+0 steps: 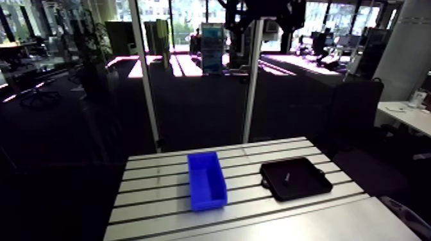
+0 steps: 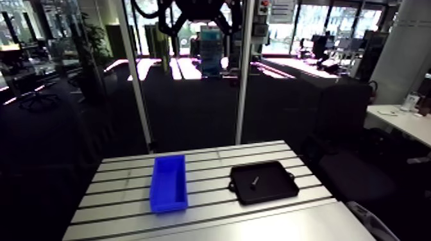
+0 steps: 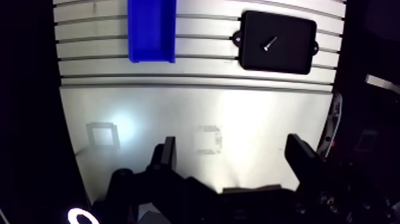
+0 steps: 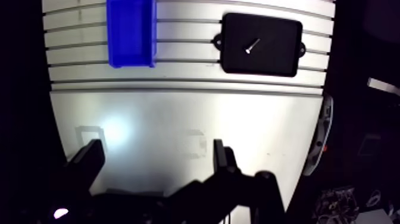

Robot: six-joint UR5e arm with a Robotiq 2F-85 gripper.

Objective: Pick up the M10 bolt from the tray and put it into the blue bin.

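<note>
Gripper [image 3: 232,149] released and empty. The small silver M10 bolt [image 3: 269,43] lies in the flat black tray [image 3: 291,56] at 1 o'clock, well ahead. Centre the spread jaws across its shank before descending.

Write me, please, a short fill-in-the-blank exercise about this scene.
1. The bolt lies in the ____ tray.
2. The blue bin holds nothing: it is ____.
3. The hand grips nothing, its two fingers standing ____.

Missing words: black; empty; open.
</note>
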